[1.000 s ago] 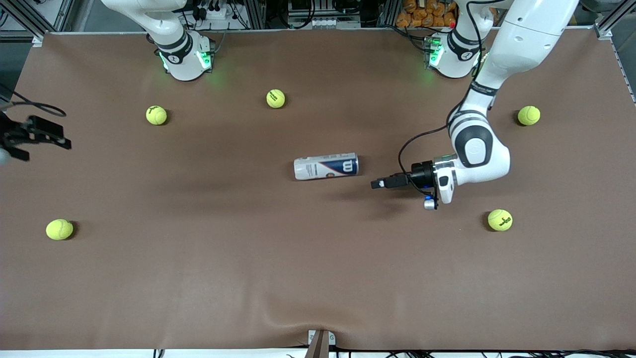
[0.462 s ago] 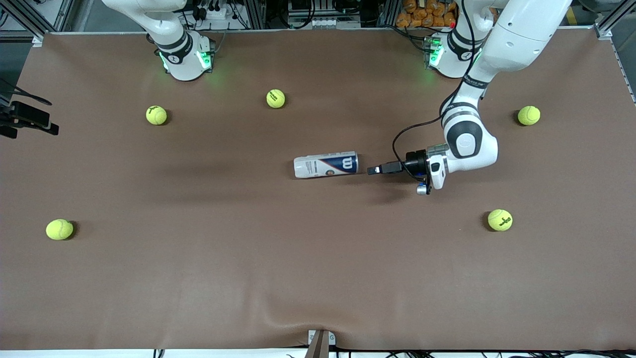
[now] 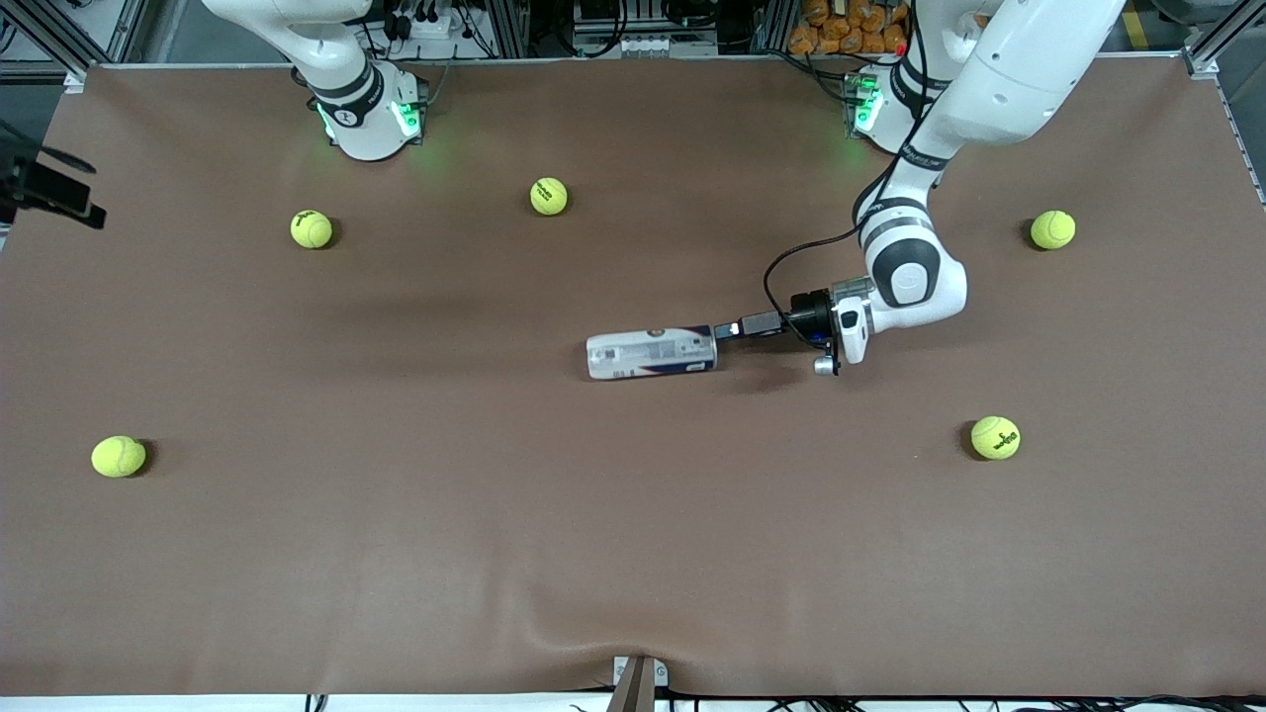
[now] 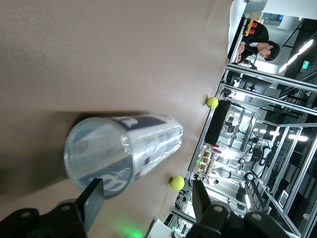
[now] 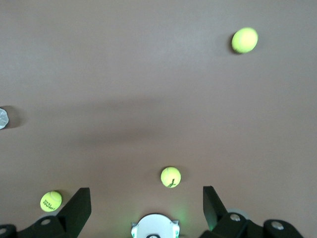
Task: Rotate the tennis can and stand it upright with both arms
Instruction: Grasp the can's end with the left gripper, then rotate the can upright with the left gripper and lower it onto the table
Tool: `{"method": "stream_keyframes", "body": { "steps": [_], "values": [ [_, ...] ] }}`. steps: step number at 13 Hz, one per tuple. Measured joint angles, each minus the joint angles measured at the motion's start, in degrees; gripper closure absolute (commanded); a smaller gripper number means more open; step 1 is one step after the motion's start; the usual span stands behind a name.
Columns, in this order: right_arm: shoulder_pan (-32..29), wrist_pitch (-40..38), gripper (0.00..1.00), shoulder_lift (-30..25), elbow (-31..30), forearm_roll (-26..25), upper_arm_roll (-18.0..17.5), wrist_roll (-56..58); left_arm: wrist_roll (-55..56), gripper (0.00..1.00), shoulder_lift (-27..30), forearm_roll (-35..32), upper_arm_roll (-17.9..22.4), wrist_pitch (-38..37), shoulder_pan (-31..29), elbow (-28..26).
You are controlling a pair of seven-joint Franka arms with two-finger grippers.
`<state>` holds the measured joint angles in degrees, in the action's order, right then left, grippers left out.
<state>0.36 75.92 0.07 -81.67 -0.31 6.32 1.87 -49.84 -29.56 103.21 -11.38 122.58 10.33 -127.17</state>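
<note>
The tennis can (image 3: 651,353) lies on its side in the middle of the brown table, silver-white with a blue and red label. My left gripper (image 3: 727,329) is low at the can's end nearest the left arm's end of the table, touching it. In the left wrist view the can (image 4: 124,151) points away from the open left gripper (image 4: 147,204), and its clear round end sits just ahead of one finger (image 4: 92,201). My right gripper (image 3: 51,190) hangs over the table's edge at the right arm's end, open with nothing between its fingers (image 5: 214,203).
Several yellow-green tennis balls lie scattered: one (image 3: 549,196) and another (image 3: 312,228) near the right arm's base, one (image 3: 1052,229) and one (image 3: 995,437) at the left arm's end, one (image 3: 119,456) at the right arm's end.
My left gripper moved in to the can's end and its fingers narrowed a little. The can rolled slightly toward the front camera. My right gripper drew back along the table's edge.
</note>
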Motion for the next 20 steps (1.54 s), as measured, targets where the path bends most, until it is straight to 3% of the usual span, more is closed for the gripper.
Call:
{"method": "stream_keyframes", "body": {
  "steps": [4, 5, 6, 8, 12, 14, 18, 20],
  "values": [
    [-0.06, 2.15, 0.0, -0.75, -0.48, -0.13, 0.3, 1.21, -1.07, 0.41, -3.09, 1.57, -0.03, 0.0, 0.08, 3.54],
    [-0.16, 2.08, 0.0, -0.71, -0.74, 0.49, 0.37, 1.21, -1.07, 0.5, -3.69, 2.27, -0.1, 0.0, 0.36, 4.71],
    [-0.34, 1.87, 0.0, -0.7, -0.88, 1.78, 0.46, 1.21, -1.07, 0.63, -4.5, 3.32, -0.19, 0.0, 0.96, 5.85],
    [-0.72, 1.86, 0.0, -0.71, -0.91, 2.64, 0.67, 1.4, -1.07, 1.0, -6.17, 5.27, -0.23, 0.0, 2.43, 8.11],
    [-0.72, 2.03, 0.0, -0.71, -0.9, 2.72, 0.61, 1.93, 0.56, 1.0, -7.03, 5.8, -0.23, 1.4, 3.38, 13.06],
    [-0.72, 2.03, 0.0, -0.71, -0.89, 2.72, 0.63, 1.93, 9.02, 1.0, -5.71, 4.27, -0.27, 3.93, 3.7, 17.08],
    [-0.69, 2.02, 0.0, -0.41, -0.9, 2.72, 0.57, 1.97, 37.22, 1.0, 0.32, -10.03, -0.32, 9.15, 6.26, 25.03],
    [-0.64, 2.02, 0.0, -0.36, -0.9, 2.72, 0.41, 1.97, 51.5, 1.0, 2.92, -22.67, -0.36, 9.87, 6.99, 27.55]
  ]
}}
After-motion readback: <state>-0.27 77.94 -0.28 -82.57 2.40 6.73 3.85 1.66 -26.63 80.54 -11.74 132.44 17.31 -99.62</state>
